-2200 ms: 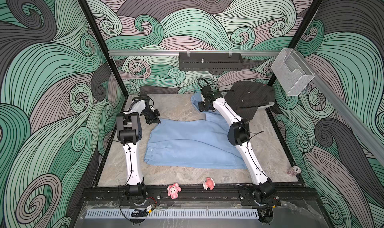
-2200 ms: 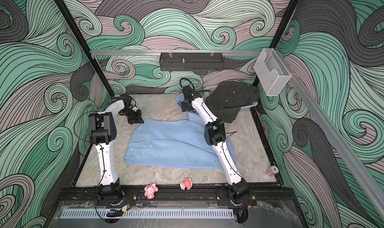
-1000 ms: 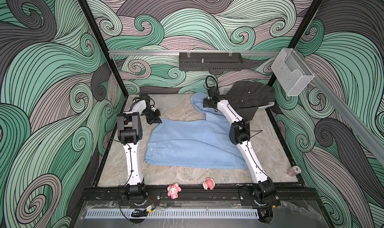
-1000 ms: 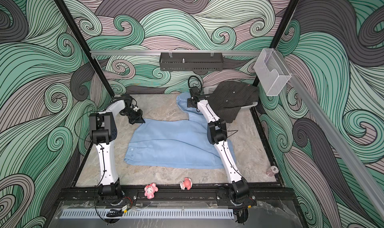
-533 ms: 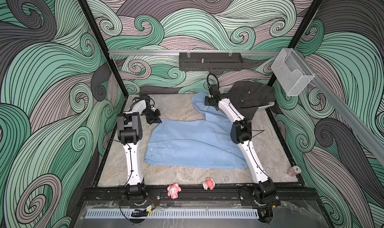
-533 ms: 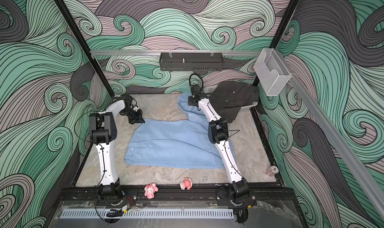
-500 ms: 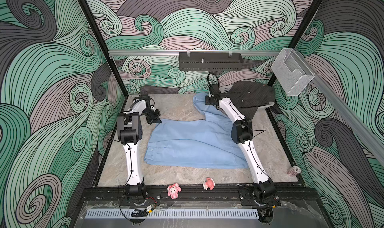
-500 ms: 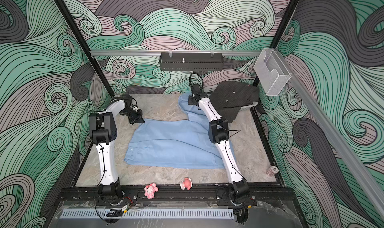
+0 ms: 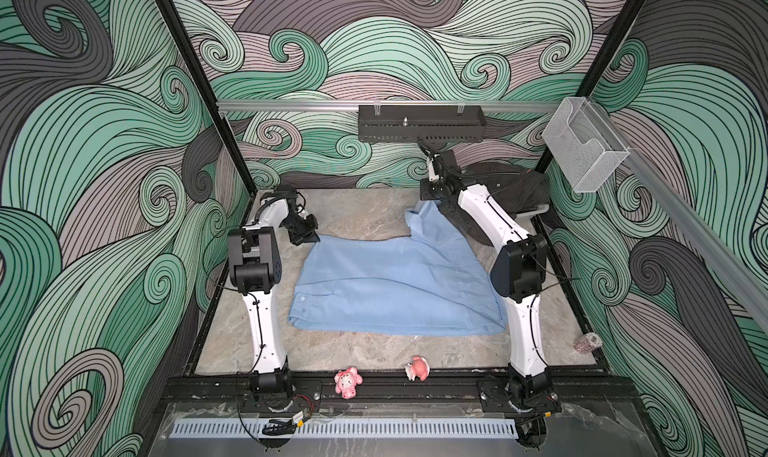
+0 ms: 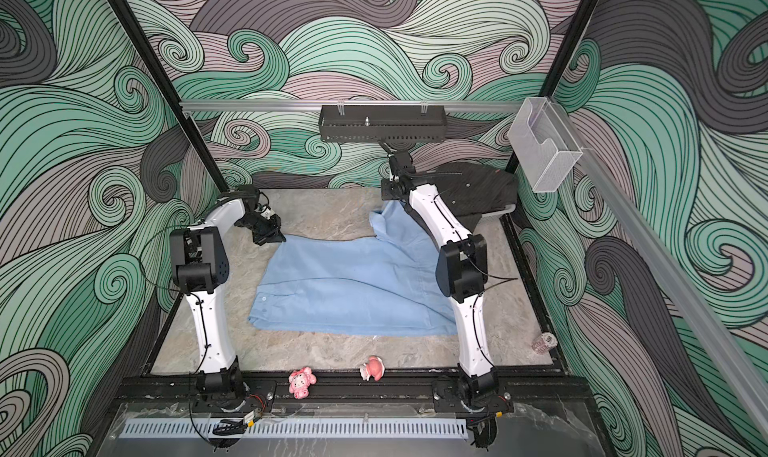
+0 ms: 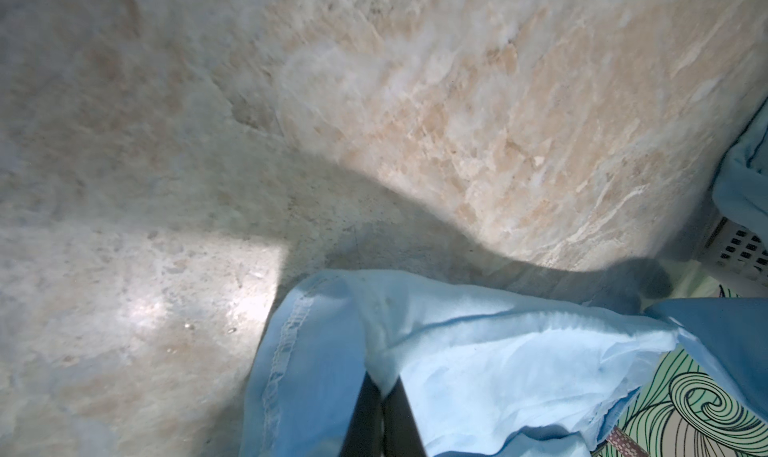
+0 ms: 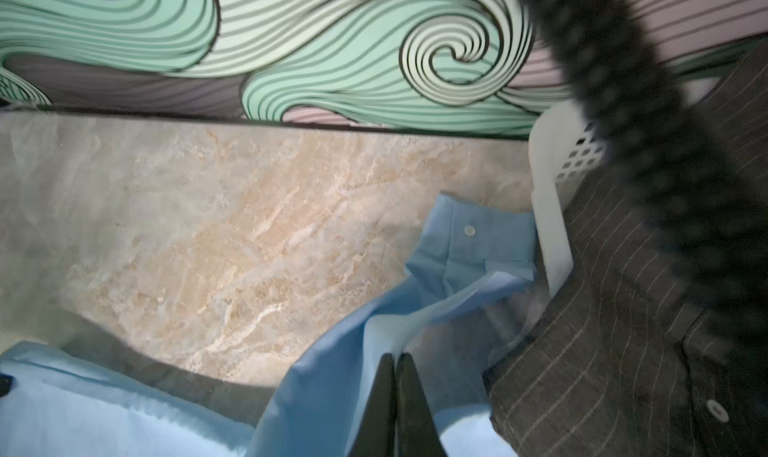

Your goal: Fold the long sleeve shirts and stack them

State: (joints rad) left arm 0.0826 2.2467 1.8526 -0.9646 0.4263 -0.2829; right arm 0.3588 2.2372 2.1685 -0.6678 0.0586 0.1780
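Note:
A light blue long sleeve shirt point(image 9: 395, 280) point(image 10: 353, 288) lies spread over the middle of the marble table. My left gripper point(image 9: 309, 242) point(image 11: 384, 386) is shut on its far left corner, low over the table. My right gripper point(image 9: 430, 199) point(image 12: 397, 357) is shut on a fold of the blue cloth at the far right, holding it raised; a cuff with a pale button point(image 12: 469, 229) hangs beyond it. The dark pinstriped long sleeve shirt point(image 9: 515, 184) point(image 12: 623, 351) is draped over a white basket point(image 9: 530, 213) point(image 12: 552, 234) in the back right corner, right beside the right gripper.
Two pink toy figures point(image 9: 348, 382) point(image 9: 417, 367) sit on the front rail. A small patterned roll point(image 9: 588, 342) lies at the right edge. A black tray point(image 9: 419, 122) hangs on the back rail and a clear bin point(image 9: 582, 151) on the right rail.
My right gripper has shut on the blue shirt's far right part and shifted slightly back and right toward the basket. The left gripper has kept its hold and place.

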